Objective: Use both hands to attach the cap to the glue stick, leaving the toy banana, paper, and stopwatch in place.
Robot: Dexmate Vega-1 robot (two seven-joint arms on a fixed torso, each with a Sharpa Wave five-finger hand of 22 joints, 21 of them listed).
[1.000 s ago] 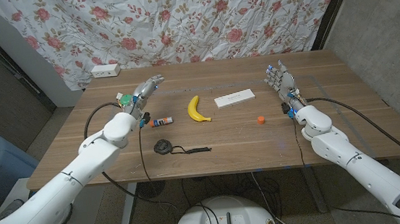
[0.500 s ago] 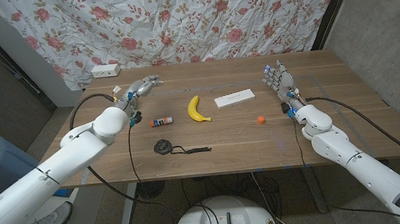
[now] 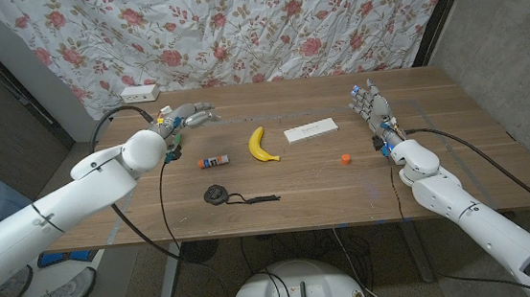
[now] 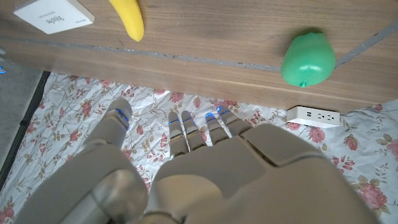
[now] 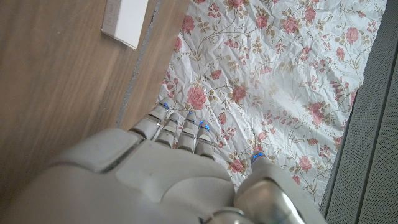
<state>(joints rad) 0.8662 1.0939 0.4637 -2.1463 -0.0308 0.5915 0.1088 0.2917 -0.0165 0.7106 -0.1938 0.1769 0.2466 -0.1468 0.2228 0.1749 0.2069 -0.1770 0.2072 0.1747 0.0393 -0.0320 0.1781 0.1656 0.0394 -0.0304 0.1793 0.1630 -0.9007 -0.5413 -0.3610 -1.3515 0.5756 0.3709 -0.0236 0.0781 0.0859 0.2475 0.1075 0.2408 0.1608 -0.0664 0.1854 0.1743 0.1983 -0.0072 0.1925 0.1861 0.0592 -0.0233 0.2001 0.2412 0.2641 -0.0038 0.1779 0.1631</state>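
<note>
Fingers open, left hand (image 3: 188, 116) (right hand (image 3: 373, 106) too) holds nothing.

Glue stick (image 3: 213, 161) label too small to read in head view. Green object (image 3: 163, 130) mostly hidden behind left hand (image 3: 185, 118). Paper (image 5: 125, 22) cut by right wrist view's edge; banana (image 4: 127, 18) cut by left wrist view's edge. Print on the paper illegible.

A wooden tabletop (image 3: 346, 194) filled the middle of the frame. A green pear-shaped toy (image 4: 307, 60) lay near its upper left corner, with a white power strip (image 3: 139, 93) just behind it. A flowered cloth (image 3: 264, 24) hung across the top of the frame.
</note>
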